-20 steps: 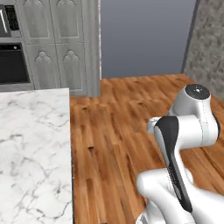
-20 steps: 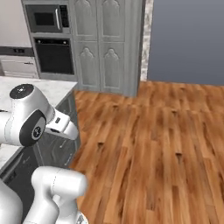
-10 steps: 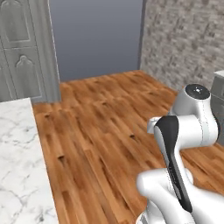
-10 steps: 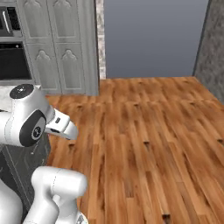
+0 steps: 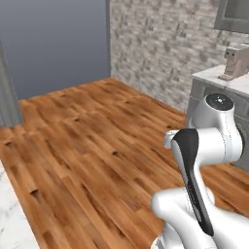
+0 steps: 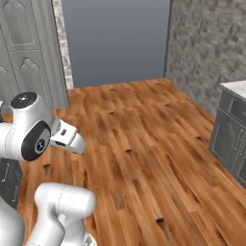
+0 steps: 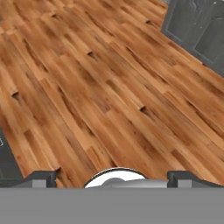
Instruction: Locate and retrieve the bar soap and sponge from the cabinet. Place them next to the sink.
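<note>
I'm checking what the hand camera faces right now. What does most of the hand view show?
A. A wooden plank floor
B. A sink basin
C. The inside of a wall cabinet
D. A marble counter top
A: the hand view looks down on brown wooden floor planks, with dark grey base cabinets at the upper right corner.

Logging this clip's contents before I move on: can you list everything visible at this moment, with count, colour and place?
Wooden plank floor: one, reddish-brown, across the middle of all views.
Plain blue-grey wall: one, at the back.
Grey stone-brick wall: one, on the right.
Carved grey base cabinet: one, right edge, with a pale countertop.
Small beige object: one, on that countertop; too blurred to identify.
Tall grey panelled cabinet: one, far left.
White marble counter corner: one, lower left.
White robot arm: one, foreground; dark fingertips apart.
</note>
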